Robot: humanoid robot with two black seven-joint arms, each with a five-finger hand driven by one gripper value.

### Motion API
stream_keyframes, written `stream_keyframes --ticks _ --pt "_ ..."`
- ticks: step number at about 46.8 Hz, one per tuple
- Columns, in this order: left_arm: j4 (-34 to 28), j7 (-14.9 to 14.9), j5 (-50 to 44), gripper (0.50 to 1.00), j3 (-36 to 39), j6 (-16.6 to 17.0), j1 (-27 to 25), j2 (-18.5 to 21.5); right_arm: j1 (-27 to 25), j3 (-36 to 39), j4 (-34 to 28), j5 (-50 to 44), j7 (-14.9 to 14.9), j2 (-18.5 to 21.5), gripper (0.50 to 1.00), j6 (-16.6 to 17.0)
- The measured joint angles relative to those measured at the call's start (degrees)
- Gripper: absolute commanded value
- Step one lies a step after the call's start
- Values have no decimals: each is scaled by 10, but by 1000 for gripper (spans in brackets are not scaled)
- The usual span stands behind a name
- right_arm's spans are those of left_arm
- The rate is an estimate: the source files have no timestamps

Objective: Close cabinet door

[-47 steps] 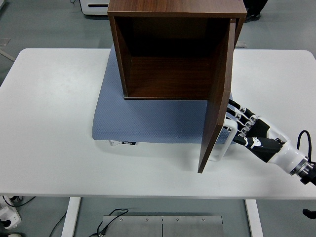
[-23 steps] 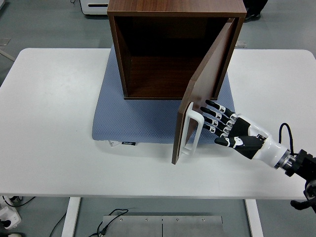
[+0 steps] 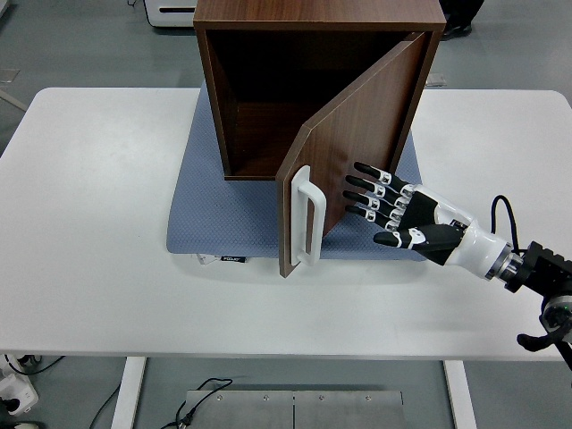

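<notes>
Bare worktop (image 3: 107, 268) runs along the near edge. The right hand (image 3: 393, 213), fingers spread, fingertips against the half-open cabinet door (image 3: 353, 147) beside its white handle (image 3: 304, 214). Behind, the cabinet (image 3: 313, 89) stands on a blue mat (image 3: 223, 214).

A dark brown wooden cabinet (image 3: 317, 89) is seen at the upper centre of the frame, set on a blue-grey mat (image 3: 234, 214) that is spread over the white table (image 3: 89, 223). Its door (image 3: 353, 147), hinged at the right side, is swung partly across the opening, with the free edge toward the lower centre. A white handle (image 3: 304, 214) is mounted near that edge. The right hand (image 3: 398, 214) is extended from the lower right, its fingers (image 3: 366, 183) spread flat against the door's outer face, right of the handle
</notes>
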Motion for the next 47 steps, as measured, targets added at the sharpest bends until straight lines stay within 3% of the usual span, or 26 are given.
stream_keyframes --ticks 21,47 --pt "0 0 0 1000 0 0 0 0 54 -11 -28 35 -49 -10 1000 0" --pt "0 0 0 1000 0 0 -4 0 83 -2 -57 37 -37 1 1000 0"
